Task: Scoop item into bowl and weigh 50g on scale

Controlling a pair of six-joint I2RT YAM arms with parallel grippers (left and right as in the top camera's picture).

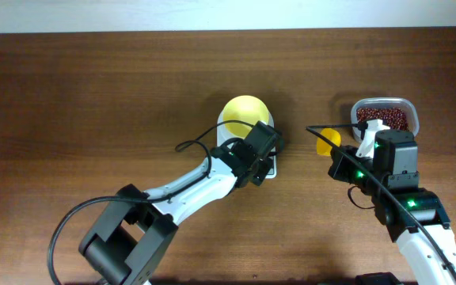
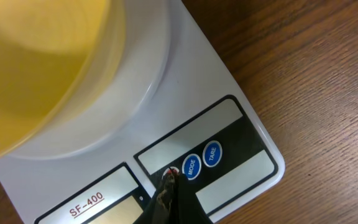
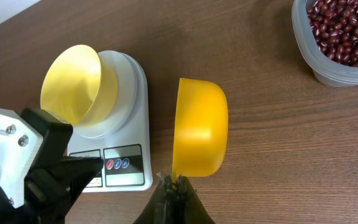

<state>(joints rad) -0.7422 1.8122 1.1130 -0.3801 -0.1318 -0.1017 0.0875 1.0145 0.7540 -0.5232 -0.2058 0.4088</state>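
Note:
The pale-yellow bowl [image 1: 244, 113] stands on the white scale [image 1: 269, 168]; in the left wrist view the bowl [image 2: 36, 62] looks empty. My left gripper [image 2: 169, 177] is shut, its tip resting on the red button at the front of the scale [image 2: 179, 81], beside two blue buttons. To the right, above the table, my right gripper [image 3: 176, 182] is shut on the rim of a yellow scoop [image 3: 199, 127], which is turned on its side. The beans [image 3: 347, 28] lie in a clear container at the far right.
The clear container [image 1: 382, 117] stands on the brown wooden table just beyond my right gripper [image 1: 343, 158]. The left arm [image 1: 188, 186] stretches diagonally from the front left to the scale. A black cable loops beside the bowl.

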